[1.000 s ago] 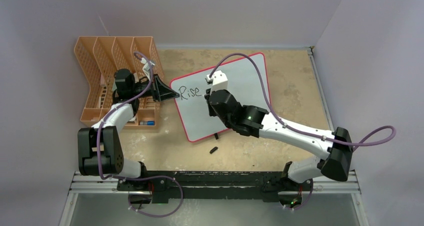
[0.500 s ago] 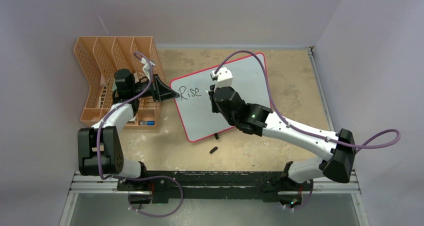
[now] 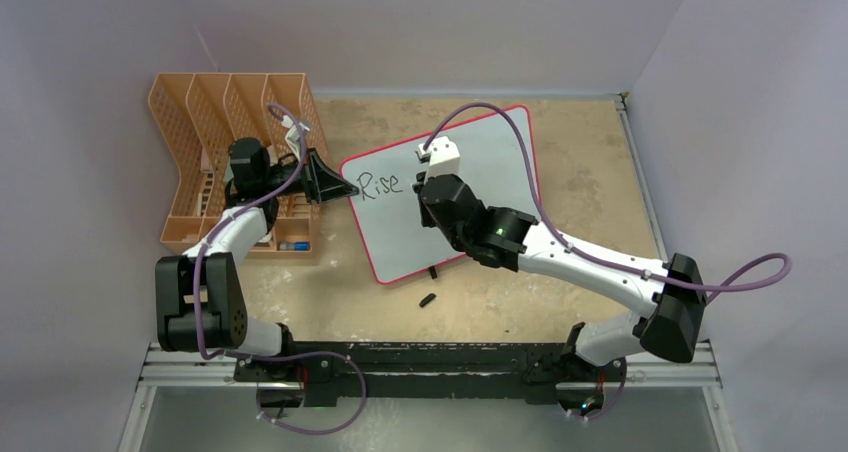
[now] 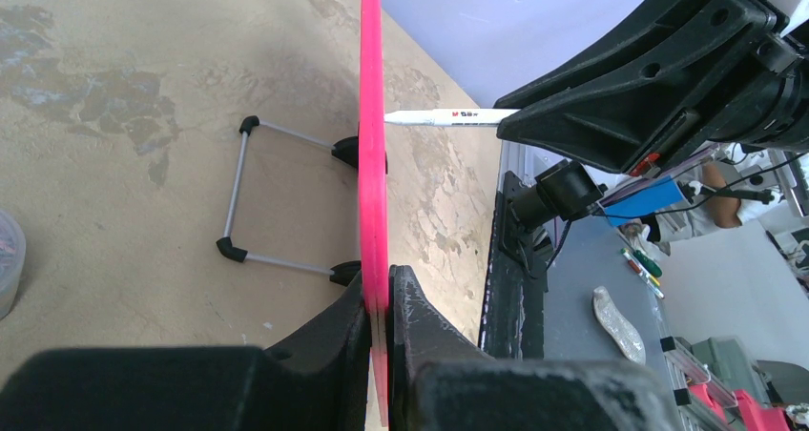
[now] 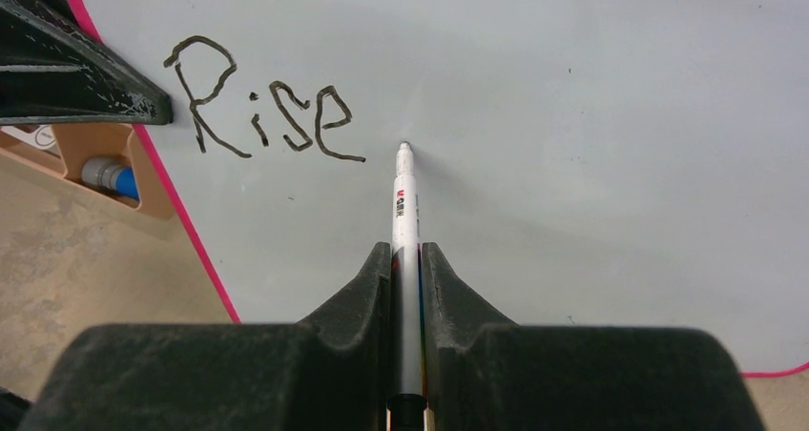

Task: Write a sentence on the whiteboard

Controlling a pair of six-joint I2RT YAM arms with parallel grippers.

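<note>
Marker (image 5: 404,212), white-barrelled, clenched between the fingers of the right gripper (image 5: 407,252). Its tip sits at centre frame of the right wrist view, just right of the final "e". We cannot tell whether the tip touches the surface or hangs just off it. The sentence (image 5: 262,112), so far one word, "Rise", lies at upper left of that view. The whiteboard (image 3: 490,152) stands tilted at centre of the overhead view, and the left gripper (image 4: 382,288) is clamped on its pink left edge.

For the next mark we judge it best to start on the baseline of "Rise", leave a clear gap, press lightly and hold the barrel square to the face. The left clamp should stay firm so that the board does not rock on its wire feet (image 4: 238,193).

We count one marker held, one board, one word of four letters, two grippers, one orange rack (image 3: 200,122) at upper left, and one small black piece (image 3: 428,299) on the table below the board.
</note>
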